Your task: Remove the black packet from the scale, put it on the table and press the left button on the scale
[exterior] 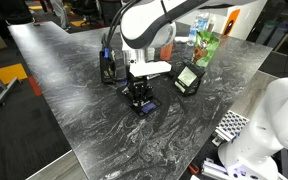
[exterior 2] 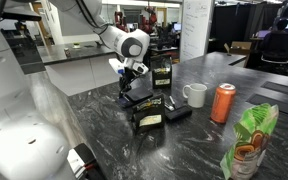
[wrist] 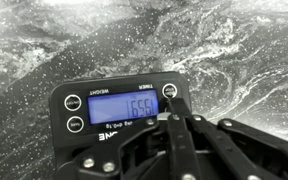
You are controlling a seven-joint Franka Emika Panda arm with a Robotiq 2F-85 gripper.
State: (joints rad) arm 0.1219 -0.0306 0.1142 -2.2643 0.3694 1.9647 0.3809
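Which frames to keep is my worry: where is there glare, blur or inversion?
Wrist view: the scale's display is sharp, bright, upside down; the end effector is dark. In an exterior view the table shows pale sheen; in an exterior view the green packet looks soft.

Wrist near scale (wrist: 119,106); exteriors perhaps opposed
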